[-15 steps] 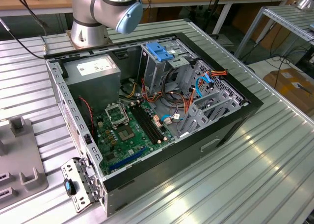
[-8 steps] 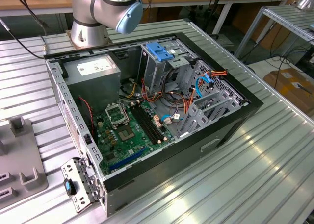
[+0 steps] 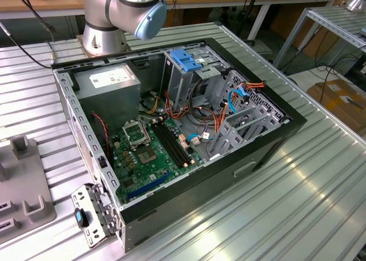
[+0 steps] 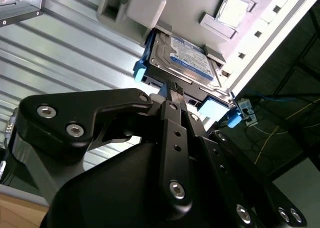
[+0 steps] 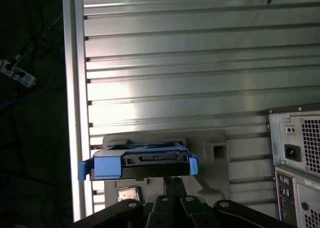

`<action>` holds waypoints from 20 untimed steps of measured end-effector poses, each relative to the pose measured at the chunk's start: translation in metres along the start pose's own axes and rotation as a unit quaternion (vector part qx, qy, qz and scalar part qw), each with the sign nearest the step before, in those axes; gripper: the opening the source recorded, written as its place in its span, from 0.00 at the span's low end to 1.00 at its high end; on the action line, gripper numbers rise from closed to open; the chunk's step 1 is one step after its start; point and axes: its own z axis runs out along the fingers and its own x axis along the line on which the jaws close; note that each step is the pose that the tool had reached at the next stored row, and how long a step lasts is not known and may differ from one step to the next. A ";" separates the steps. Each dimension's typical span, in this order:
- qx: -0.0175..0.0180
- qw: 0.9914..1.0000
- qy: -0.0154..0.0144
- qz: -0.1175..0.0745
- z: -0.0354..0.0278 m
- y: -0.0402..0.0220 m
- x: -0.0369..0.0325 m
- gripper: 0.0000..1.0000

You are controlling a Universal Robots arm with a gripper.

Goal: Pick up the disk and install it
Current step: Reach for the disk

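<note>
Right, the pickup step is the one in hand. The disk stands upright in its blue carrier on the grey holder, which sits on the ribbed tabletop outside the computer case, so nothing is installed yet. In the second wrist view the claw is lined up on the middle of the carrier's near edge, touching it or just short of it, too close to call. It is shut, with nothing between its fingers. In the first wrist view the disk shows edge-on and upright on the holder, near the case's rear panel. Inside the case, the metal cage with the blue top stands among loose cables. By the look of it, the grab calls for a square, centred hold on the carrier so the disk lifts upright off the holder. Any carry toward the case would have to clear its wall and those cables.
</note>
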 end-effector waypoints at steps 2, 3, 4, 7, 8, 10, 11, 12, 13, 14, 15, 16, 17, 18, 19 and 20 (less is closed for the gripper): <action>0.000 1.000 0.000 0.000 0.0003 0.0009 0.0062 0.11; 0.000 1.000 0.000 0.000 0.0005 0.0011 0.0078 0.11; 0.000 1.000 0.000 0.000 0.0009 0.0018 0.0104 0.11; 0.001 1.000 0.000 0.000 0.0042 0.0041 0.0176 0.11; 0.001 1.000 0.000 0.000 0.0055 0.0044 0.0188 0.11; 0.002 1.000 0.001 0.000 0.0098 0.0047 0.0203 0.11; 0.002 1.000 0.001 0.000 0.0116 0.0048 0.0206 0.11; 0.003 1.000 0.002 0.000 0.0129 0.0049 0.0208 0.11; 0.003 1.000 0.002 0.000 0.0142 0.0049 0.0211 0.11; 0.003 1.000 0.002 0.000 0.0146 0.0049 0.0215 0.11; 0.003 1.000 0.002 0.000 0.0152 0.0049 0.0227 0.11; 0.003 1.000 0.002 0.000 0.0158 0.0048 0.0239 0.11; 0.003 1.000 0.002 0.000 0.0163 0.0048 0.0245 0.11; 0.003 1.000 0.002 0.000 0.0163 0.0047 0.0245 0.11; 0.003 1.000 0.002 0.000 0.0163 0.0047 0.0245 0.11; 0.004 1.000 0.002 0.000 0.0163 0.0047 0.0245 0.11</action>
